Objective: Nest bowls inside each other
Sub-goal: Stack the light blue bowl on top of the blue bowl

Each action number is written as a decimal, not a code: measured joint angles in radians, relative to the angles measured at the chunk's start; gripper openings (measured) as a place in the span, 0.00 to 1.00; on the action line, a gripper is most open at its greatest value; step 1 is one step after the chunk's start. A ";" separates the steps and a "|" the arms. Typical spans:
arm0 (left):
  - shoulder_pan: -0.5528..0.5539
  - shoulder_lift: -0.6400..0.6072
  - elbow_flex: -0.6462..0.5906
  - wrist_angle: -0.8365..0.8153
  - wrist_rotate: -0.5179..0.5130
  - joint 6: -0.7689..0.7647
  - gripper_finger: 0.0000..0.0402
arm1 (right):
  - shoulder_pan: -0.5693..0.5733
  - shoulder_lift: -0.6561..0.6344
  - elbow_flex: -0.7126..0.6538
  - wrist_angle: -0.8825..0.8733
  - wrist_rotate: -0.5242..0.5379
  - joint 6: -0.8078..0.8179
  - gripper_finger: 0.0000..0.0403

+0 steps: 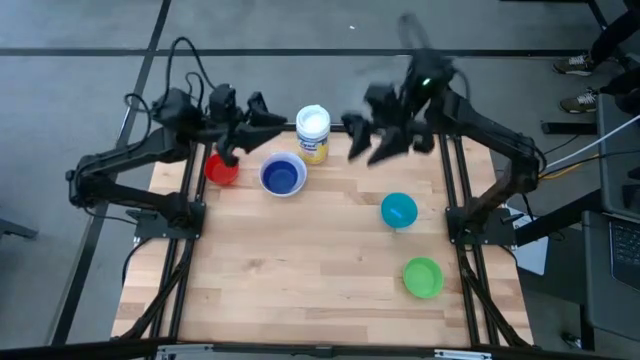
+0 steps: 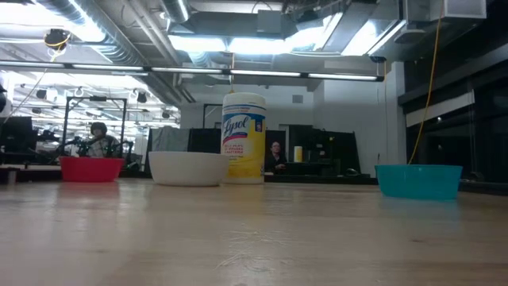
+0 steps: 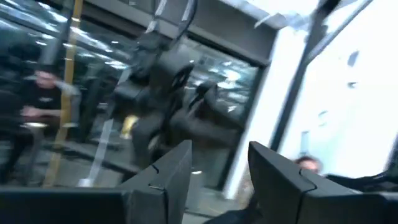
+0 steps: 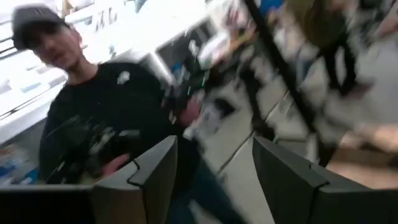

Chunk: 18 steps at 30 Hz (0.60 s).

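A red bowl (image 1: pixel 222 168) stands at the table's far left. Beside it, the dark blue bowl (image 1: pixel 283 178) sits inside the white bowl (image 2: pixel 188 168). The teal-blue bowl (image 1: pixel 398 210) and the green bowl (image 1: pixel 422 277) stand apart on the right half. My left gripper (image 1: pixel 262 112) hangs open in the air above the far edge, between the red bowl and the jar; its wrist view shows nothing between its fingers (image 3: pixel 171 168). My right gripper (image 1: pixel 360 138) is also raised and open, right of the jar, with nothing between its fingers (image 4: pixel 158 165).
A yellow jar with a white lid (image 1: pixel 313 132) stands at the far edge between the two grippers. The near half of the wooden table (image 1: pixel 300 290) holds only the green bowl. People show in the room beyond the table.
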 joint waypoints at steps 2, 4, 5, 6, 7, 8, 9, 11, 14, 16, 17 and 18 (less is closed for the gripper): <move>-0.045 0.001 0.000 -0.011 -0.041 -0.014 0.38 | 0.059 -0.006 0.000 -0.211 0.046 -0.123 0.53; -0.098 0.006 -0.002 -0.053 -0.107 -0.010 0.37 | 0.101 -0.007 0.000 -0.493 0.168 -0.287 0.52; -0.128 0.013 -0.002 -0.073 -0.145 0.000 0.37 | 0.118 -0.006 0.000 -0.660 0.260 -0.379 0.52; -0.152 0.020 -0.002 -0.091 -0.180 0.008 0.37 | 0.133 -0.006 0.000 -0.835 0.387 -0.475 0.51; -0.176 0.026 -0.002 -0.118 -0.209 0.014 0.37 | 0.146 -0.005 0.000 -1.011 0.552 -0.564 0.51; -0.196 0.036 -0.002 -0.134 -0.229 0.018 0.37 | 0.163 -0.001 -0.004 -1.159 0.740 -0.625 0.50; -0.214 0.046 -0.002 -0.141 -0.247 0.020 0.37 | 0.182 0.004 -0.021 -1.287 0.943 -0.653 0.50; -0.242 0.066 -0.002 -0.150 -0.284 0.021 0.37 | 0.208 0.008 -0.093 -1.432 1.259 -0.638 0.49; -0.270 0.096 -0.002 -0.148 -0.313 0.021 0.37 | 0.223 -0.073 -0.282 -1.345 1.270 -0.567 0.48; -0.283 0.109 -0.002 -0.161 -0.333 0.028 0.37 | 0.239 -0.142 -0.416 -1.259 1.174 -0.502 0.47; -0.290 0.114 -0.002 -0.180 -0.343 0.036 0.37 | 0.253 -0.168 -0.492 -1.239 1.147 -0.466 0.47; -0.296 0.122 -0.002 -0.200 -0.362 0.047 0.37 | 0.269 -0.184 -0.572 -1.235 1.130 -0.431 0.47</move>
